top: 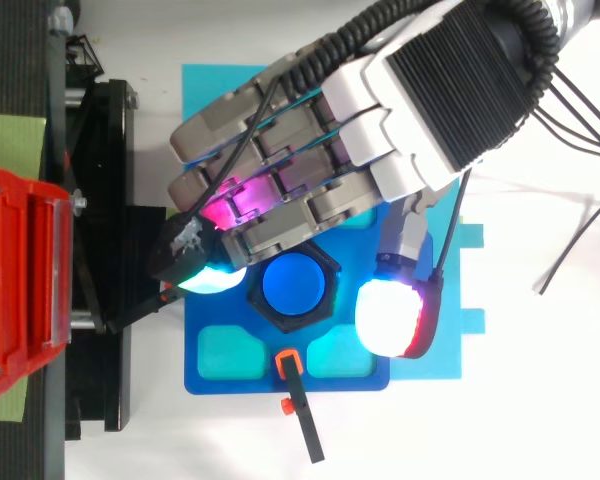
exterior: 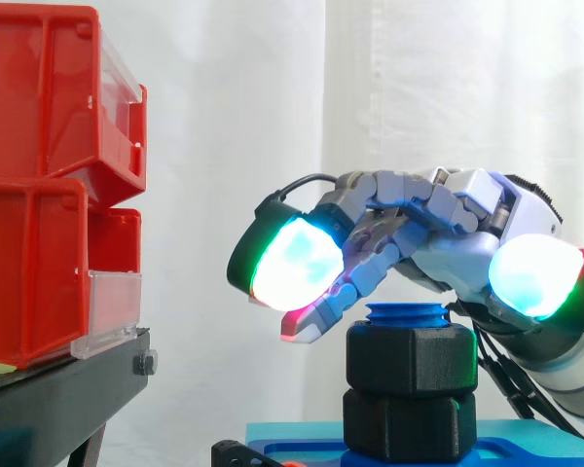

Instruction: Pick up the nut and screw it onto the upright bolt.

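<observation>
The blue bolt stands upright on a blue base. A black hex nut sits near the bolt's top, above a second black nut. From above, the upper nut's rim rings the bolt's round blue end. My hand hovers just over the bolt, open, with its fingers loosely bent. One glowing pad hangs left of the nut, the thumb pad hangs right of it. Both pads ride slightly higher than the nut. A red-lit fingertip points down and to the left, away from the nut, with a gap between them.
Red bins on a black stand rise at the left, close to the fingers. A small orange and black tool lies at the base's front edge. A white curtain hangs behind.
</observation>
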`<state>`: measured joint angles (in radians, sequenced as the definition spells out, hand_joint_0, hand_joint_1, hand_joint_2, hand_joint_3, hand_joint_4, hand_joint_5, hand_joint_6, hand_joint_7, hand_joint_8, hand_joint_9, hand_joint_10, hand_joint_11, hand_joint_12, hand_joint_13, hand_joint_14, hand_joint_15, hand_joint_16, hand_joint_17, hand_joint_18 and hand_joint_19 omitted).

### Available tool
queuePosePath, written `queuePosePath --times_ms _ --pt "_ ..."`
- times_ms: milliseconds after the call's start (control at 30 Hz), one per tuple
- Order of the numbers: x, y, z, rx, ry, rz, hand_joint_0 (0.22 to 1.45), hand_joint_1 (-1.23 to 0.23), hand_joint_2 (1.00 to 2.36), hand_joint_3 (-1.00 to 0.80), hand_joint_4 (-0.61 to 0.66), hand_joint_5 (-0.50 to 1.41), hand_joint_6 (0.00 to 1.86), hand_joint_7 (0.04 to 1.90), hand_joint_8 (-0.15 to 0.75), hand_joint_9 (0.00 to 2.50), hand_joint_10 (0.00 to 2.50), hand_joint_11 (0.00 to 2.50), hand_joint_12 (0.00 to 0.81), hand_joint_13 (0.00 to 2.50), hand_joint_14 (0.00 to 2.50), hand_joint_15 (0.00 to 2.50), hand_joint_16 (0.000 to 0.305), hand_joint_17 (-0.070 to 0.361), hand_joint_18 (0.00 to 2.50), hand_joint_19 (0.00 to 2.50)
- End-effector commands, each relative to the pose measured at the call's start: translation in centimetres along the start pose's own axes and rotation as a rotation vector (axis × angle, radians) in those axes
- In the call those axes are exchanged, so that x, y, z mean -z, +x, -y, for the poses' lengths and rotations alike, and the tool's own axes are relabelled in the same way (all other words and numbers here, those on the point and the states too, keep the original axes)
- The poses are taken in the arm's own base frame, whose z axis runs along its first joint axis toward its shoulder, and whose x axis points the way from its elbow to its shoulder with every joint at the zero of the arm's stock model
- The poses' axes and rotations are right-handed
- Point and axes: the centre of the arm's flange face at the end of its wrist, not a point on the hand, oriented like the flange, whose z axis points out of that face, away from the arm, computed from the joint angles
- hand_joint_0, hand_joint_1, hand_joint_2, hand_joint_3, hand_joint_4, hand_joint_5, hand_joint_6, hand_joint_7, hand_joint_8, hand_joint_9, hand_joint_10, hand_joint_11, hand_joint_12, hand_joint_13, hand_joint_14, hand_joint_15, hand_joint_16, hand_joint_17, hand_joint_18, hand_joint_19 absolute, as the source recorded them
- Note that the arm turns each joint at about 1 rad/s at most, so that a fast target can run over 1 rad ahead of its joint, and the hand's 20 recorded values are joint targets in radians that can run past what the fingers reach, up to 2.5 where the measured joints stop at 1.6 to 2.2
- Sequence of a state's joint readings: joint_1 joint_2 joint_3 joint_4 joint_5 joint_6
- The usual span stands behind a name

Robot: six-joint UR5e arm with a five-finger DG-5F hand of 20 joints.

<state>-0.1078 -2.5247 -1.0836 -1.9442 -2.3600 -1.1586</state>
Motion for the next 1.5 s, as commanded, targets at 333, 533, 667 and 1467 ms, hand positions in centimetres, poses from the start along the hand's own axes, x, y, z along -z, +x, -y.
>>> queuePosePath --times_ms 333,533,667,1467 --pt "0.7 1.2 -0.8 -0.007 0.032 -0.016 0.47 -0.16 1.00 -0.50 0.21 -0.03 0.50 0.88 0.225 1.07 0.00 0.00 0.181 0.83 0.00 0.00 0.021 0.048 0.60 0.09" --pt "1.7 1.7 -1.0 -0.012 0.039 -0.024 0.46 -0.16 1.00 -0.50 0.16 0.01 0.51 1.09 0.240 1.10 0.00 0.00 0.183 0.86 0.00 0.00 0.020 0.046 0.62 0.06" --pt "1.9 1.5 -0.8 -0.009 0.040 -0.025 0.46 -0.16 1.00 -0.50 0.15 0.03 0.50 1.19 0.243 1.12 0.00 0.00 0.183 0.88 0.00 0.00 0.020 0.044 0.63 0.04" --pt "2.6 -0.3 0.8 0.022 -0.001 -0.007 0.46 -0.17 1.00 -0.50 0.15 0.08 0.52 1.32 0.251 1.26 0.00 0.00 0.167 0.96 0.00 0.00 0.018 0.041 0.73 0.08"
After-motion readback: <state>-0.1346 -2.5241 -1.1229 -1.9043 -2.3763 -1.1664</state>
